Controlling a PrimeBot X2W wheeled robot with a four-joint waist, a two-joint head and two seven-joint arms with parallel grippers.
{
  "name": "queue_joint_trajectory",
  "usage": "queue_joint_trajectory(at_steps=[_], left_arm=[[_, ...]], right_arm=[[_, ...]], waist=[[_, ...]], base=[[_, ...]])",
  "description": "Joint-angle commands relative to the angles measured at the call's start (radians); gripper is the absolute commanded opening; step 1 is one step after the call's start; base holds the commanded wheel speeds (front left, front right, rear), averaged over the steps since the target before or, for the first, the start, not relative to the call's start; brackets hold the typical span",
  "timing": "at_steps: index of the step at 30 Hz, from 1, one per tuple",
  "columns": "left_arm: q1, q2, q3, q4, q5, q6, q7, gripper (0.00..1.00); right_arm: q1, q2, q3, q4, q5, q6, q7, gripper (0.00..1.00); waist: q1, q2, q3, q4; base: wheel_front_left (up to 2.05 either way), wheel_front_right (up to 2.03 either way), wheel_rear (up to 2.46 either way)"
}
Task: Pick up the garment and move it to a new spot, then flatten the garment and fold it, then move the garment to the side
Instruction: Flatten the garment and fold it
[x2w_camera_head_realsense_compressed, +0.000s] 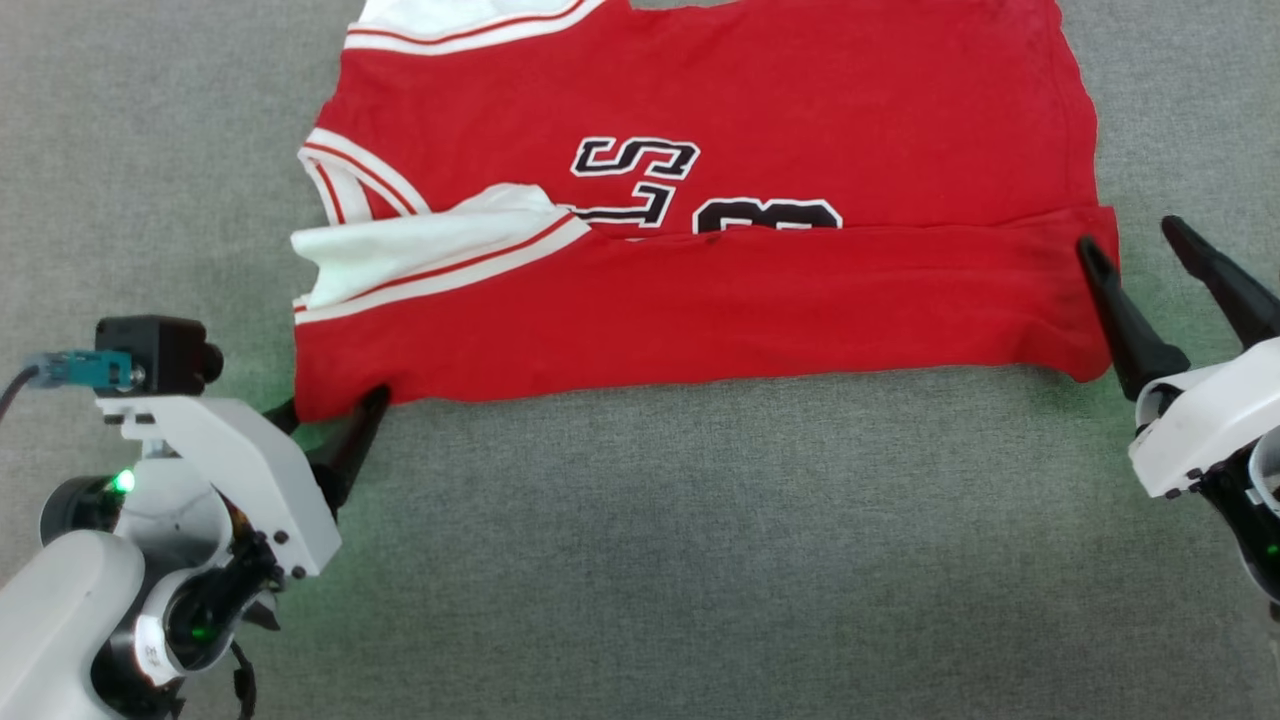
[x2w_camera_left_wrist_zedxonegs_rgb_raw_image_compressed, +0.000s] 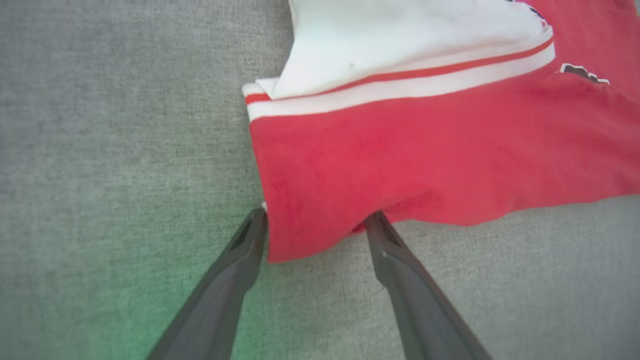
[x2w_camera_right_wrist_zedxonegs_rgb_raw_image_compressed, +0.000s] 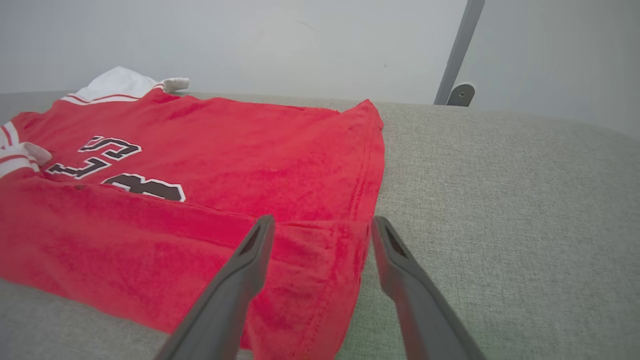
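Observation:
The garment lies spread flat on the grey cloth surface, red with black-and-white lettering. Its near edge is folded over the lower part of the print, with a white sleeve lying on the fold at the left. My left gripper is open at the near left corner, and in the left wrist view the left gripper straddles that corner of the garment. My right gripper is open at the right end of the folded band. In the right wrist view the right gripper has one finger over the garment and one beyond its edge.
The grey cloth surface stretches wide in front of the garment and to both sides. In the right wrist view a pale wall rises behind the surface's far edge, with a slanted grey metal post at the back right.

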Motion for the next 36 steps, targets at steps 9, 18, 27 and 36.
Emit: queue_joint_trajectory(at_steps=[9,18,27,36], left_arm=[[-0.010,-0.028,-0.003,0.035,-0.007,-0.020,-0.012,0.00],[-0.004,-0.041,-0.012,0.040,-0.007,-0.030,-0.022,0.00],[-0.001,-0.068,-0.034,0.039,0.007,-0.038,-0.038,0.00],[-0.017,-0.092,-0.050,0.045,0.015,-0.054,-0.048,0.00]], right_arm=[[0.031,0.012,-0.028,-0.033,-0.010,-0.001,0.026,1.00],[0.078,-0.055,0.002,-0.094,0.018,-0.001,0.203,1.00],[0.055,-0.181,0.055,-0.185,0.090,-0.001,0.521,1.00],[0.011,-0.182,0.075,-0.145,0.085,-0.001,0.737,1.00]], waist=[[0.0000,0.0000,0.003,0.002],[0.0000,0.0000,-0.003,0.009],[0.0000,0.0000,0.002,0.025],[0.0000,0.0000,0.027,0.058]], base=[[0.00,0.00,0.00],[0.00,0.00,0.00],[0.00,0.00,0.00],[0.00,0.00,0.00]])
